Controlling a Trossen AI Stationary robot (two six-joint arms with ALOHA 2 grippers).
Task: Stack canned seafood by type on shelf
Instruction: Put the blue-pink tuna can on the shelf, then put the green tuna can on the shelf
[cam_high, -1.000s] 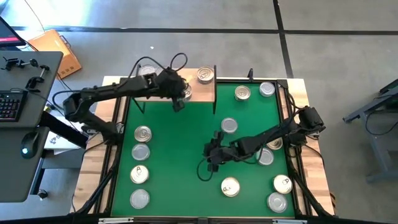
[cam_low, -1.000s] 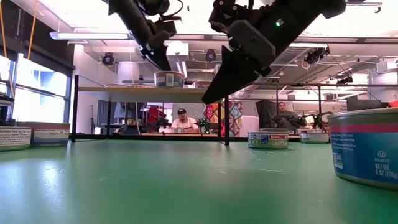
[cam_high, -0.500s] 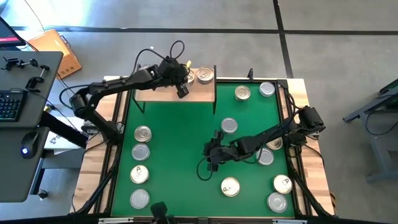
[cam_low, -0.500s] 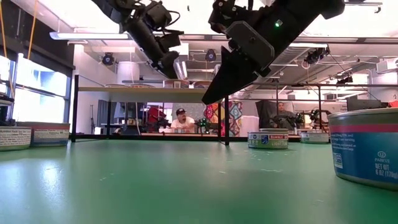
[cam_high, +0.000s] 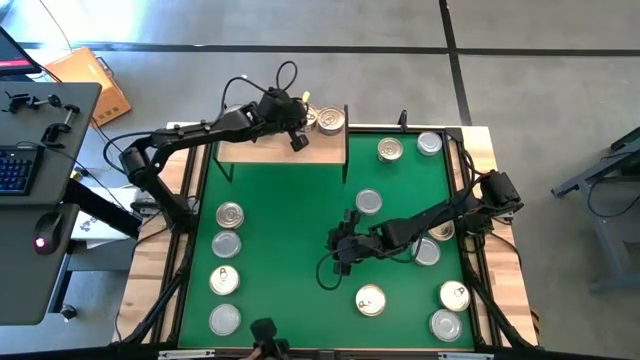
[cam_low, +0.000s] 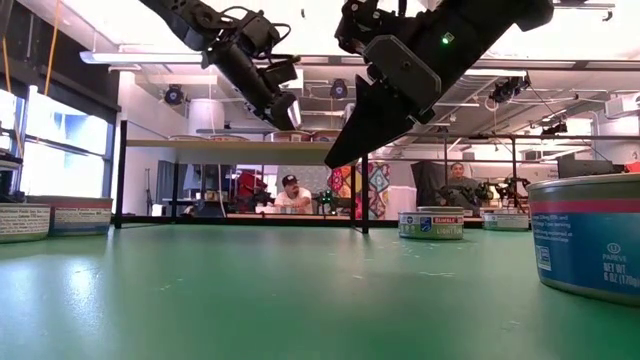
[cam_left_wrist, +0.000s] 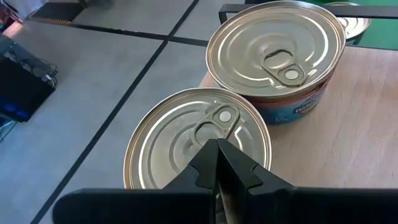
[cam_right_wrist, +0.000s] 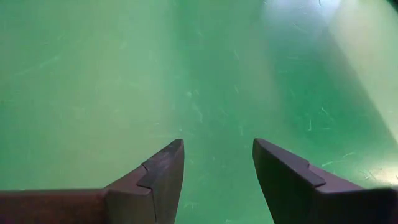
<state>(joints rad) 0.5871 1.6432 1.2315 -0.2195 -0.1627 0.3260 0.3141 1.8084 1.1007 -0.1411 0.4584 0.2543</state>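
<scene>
Two tins (cam_left_wrist: 198, 143) sit touching on the shelf (cam_high: 320, 148); my left hand (cam_high: 297, 141) pushes, pinched shut, empty, against the nearer one's side, and a nudge could knock that tin off the edge. Right hand (cam_high: 340, 262) hangs half open, empty, over the green mat (cam_high: 290, 230), worktop tins scattered, people seated beyond.

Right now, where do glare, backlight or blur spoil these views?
Low view: bright ceiling lights backlight both arms; the nearest can at the right edge is soft. Left wrist view: sharp, mild sheen on the two silver lids. Right wrist view: pale glare across the green mat.
</scene>
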